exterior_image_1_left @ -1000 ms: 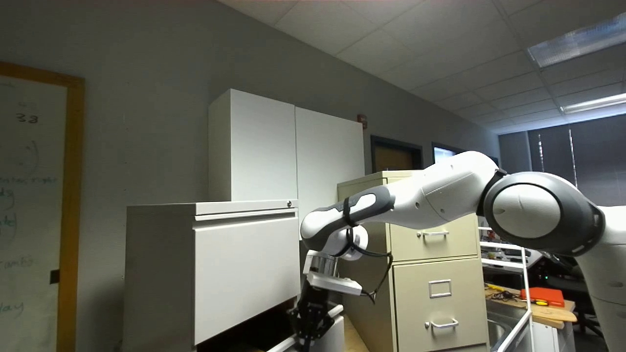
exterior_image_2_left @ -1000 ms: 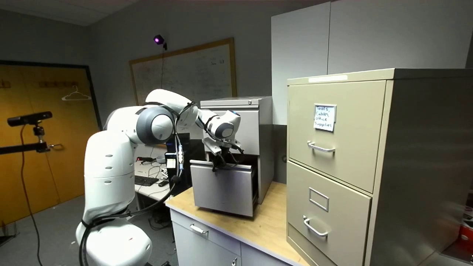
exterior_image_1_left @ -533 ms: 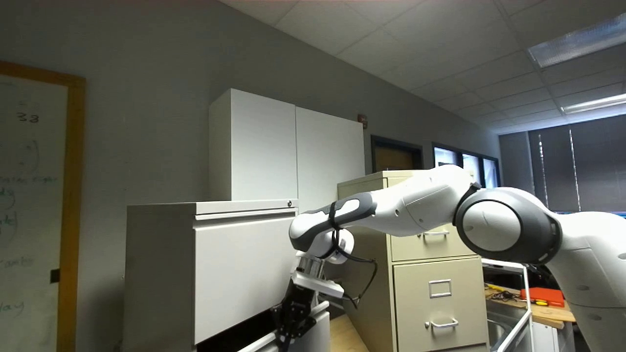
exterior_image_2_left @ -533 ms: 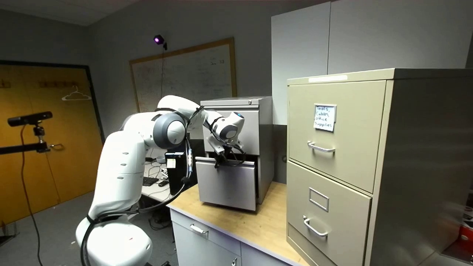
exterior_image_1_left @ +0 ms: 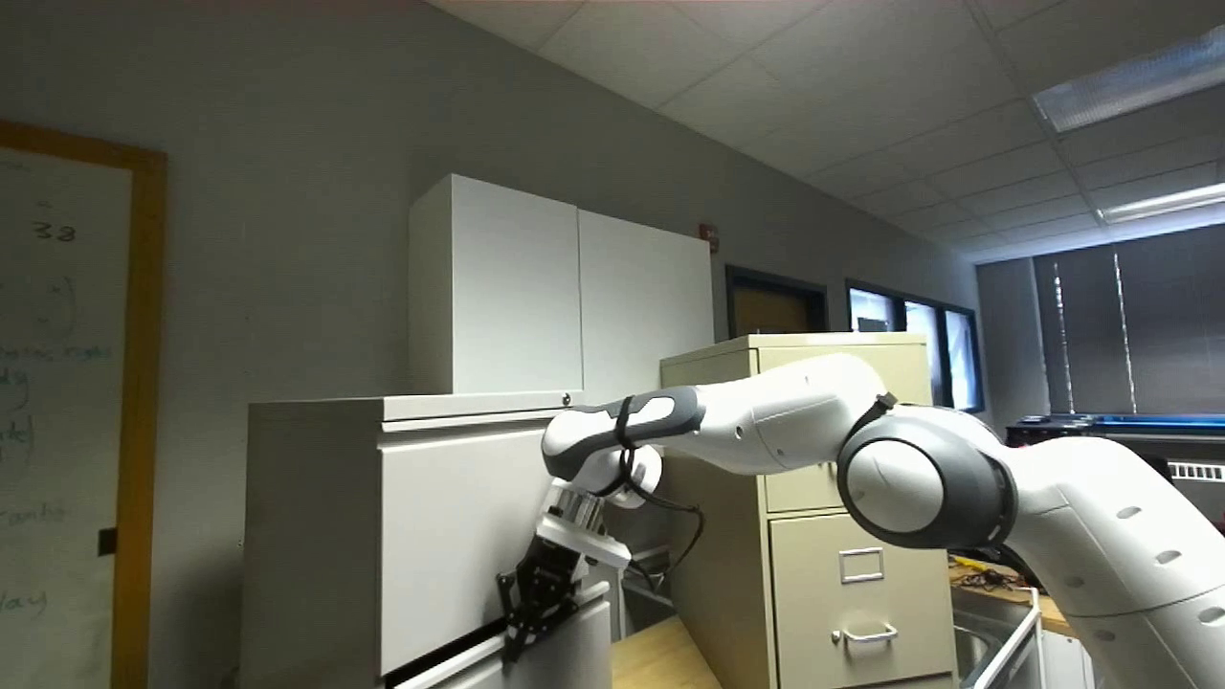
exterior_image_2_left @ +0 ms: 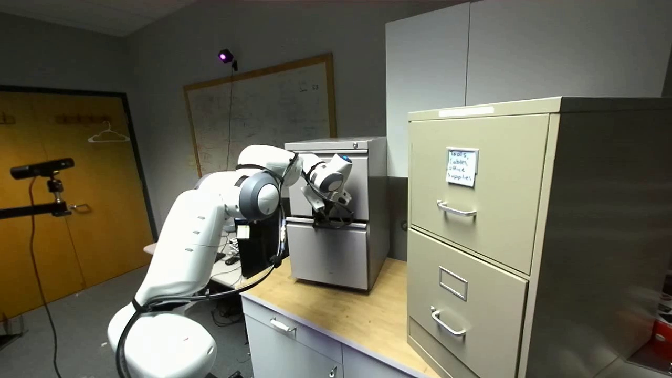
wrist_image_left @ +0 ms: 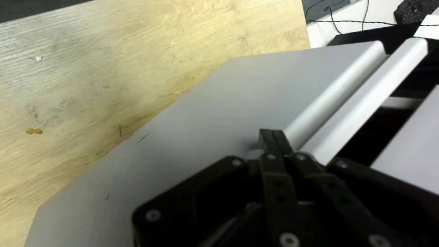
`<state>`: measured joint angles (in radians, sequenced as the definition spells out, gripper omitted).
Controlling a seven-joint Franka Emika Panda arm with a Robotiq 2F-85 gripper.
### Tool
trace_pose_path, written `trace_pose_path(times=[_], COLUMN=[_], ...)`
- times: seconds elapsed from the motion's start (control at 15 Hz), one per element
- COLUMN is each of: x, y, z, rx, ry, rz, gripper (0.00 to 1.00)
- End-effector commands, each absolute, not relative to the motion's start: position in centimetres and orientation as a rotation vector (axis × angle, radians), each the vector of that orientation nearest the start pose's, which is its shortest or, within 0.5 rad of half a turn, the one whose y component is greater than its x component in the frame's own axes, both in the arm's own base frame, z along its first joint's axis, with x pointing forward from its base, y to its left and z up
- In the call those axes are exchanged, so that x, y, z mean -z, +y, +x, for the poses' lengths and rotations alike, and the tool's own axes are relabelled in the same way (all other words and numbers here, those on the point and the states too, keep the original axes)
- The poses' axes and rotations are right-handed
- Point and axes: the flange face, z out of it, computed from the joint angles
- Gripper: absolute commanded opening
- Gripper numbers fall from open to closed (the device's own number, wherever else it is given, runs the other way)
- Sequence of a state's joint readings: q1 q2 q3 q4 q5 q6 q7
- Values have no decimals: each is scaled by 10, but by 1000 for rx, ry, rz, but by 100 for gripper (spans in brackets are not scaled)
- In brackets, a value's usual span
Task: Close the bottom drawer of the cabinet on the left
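While the arm [exterior_image_2_left: 193, 241] leans forward, pincer [wrist_image_left: 275, 139] (clenched) tilted down, at the bottom drawer [exterior_image_2_left: 329, 256]

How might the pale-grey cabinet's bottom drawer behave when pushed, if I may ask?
The bottom drawer should feel stiff, as it looks like flat metal. Being smooth and plain in front, it may let the closed fingertips slip. It will probably slide rather than tip, being housed in the cabinet.

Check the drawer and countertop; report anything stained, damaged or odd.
Two brownish spots sit on the wooden countertop, possibly a stain, darker than the wood. Short dark marks on the bottom drawer break its plain front, perhaps scratches.
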<state>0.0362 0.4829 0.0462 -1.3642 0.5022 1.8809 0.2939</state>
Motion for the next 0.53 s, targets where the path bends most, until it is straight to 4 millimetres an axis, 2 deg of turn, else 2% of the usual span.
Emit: trace_pose_path(times=[0.0, 0.2, 0.47], x=[-478, -472, -472], y=[97, 100, 102], z=[734, 747, 751], rx=[-19, -16, -59], ry=[521, 535, 512], rz=[-2532, -2523, -2525], gripper=[0, 0, 0])
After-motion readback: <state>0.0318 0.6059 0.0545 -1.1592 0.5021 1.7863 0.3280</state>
